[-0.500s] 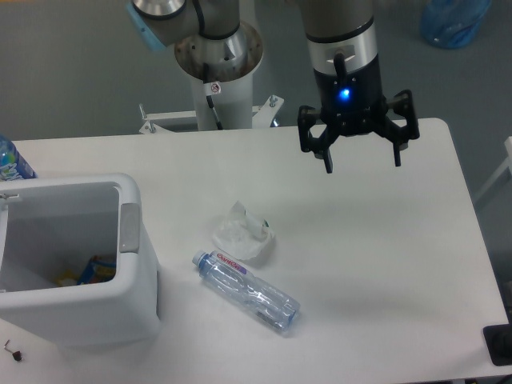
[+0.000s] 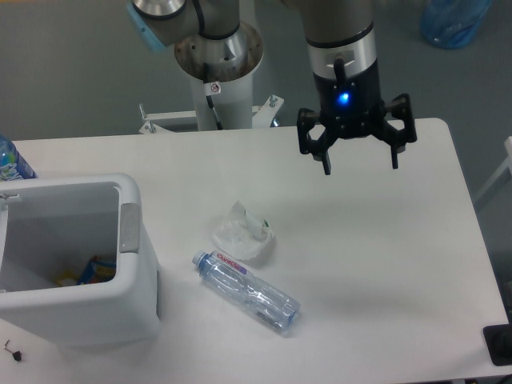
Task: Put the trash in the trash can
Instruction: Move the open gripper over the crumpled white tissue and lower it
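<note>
Between the earlier frame and this one, little changed: the black two-finger gripper [image 2: 359, 164] sat almost exactly where it had been, while the objects on the table lay exactly as before.

The gripper hung above the far right part of the white table [image 2: 384, 256], its fingers [image 2: 326, 156] spread wide apart with nothing between them and nothing touching them. A blue light glowed on the gripper body just above the fingers.

The crumpled whitish translucent plastic wrapper [image 2: 243, 233] lay near the middle of the table, well apart from the gripper and down-left of it. Just in front of the wrapper lay the clear plastic water bottle with a blue cap and red-purple label [image 2: 246, 291], on its side, cap end pointing toward the left, its neck just beside the wrapper's lower edge.

The large white rectangular plastic bin with rounded corners [image 2: 132, 296] stood at the left edge of the table, a grey tab on its right rim, well apart from both pieces of trash. Inside it, a yellow-blue packet [image 2: 94, 270] lay on the bottom. At the far left edge, behind the bin, the top of a bottle with a blue-and-white label [image 2: 10, 162] was partly in view.
</note>
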Motion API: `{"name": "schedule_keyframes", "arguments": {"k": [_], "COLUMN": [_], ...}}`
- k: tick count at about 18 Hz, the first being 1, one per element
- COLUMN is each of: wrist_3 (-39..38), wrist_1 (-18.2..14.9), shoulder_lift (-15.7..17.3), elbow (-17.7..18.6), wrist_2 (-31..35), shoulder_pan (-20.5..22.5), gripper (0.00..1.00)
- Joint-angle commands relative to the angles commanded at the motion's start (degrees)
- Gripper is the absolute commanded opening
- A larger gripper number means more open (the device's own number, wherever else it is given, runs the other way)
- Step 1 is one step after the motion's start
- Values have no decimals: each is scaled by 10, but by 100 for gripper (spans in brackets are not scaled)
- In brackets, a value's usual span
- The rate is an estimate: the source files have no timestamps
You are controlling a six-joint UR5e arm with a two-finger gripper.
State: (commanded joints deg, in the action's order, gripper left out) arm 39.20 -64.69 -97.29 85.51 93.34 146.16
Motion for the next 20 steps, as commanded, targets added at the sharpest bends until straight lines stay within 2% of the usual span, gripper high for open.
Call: {"name": "schedule_keyframes", "arguments": {"k": [4,6,7,9,13,20], "wrist_3": [2,-3,-14,-45,-42,-21], "wrist_1": [9,52,61,63,67,67], "shoulder_lift": [-3,-4,-4,-2,-3,-53], "elbow": [16,31,37,51,95,104], "wrist_2": [-4,-4,-4,-4,-4,-9], "shoulder_pan": [0,0,0,-1,-4,-40], "gripper": [100,100,100,100,100,100]}}
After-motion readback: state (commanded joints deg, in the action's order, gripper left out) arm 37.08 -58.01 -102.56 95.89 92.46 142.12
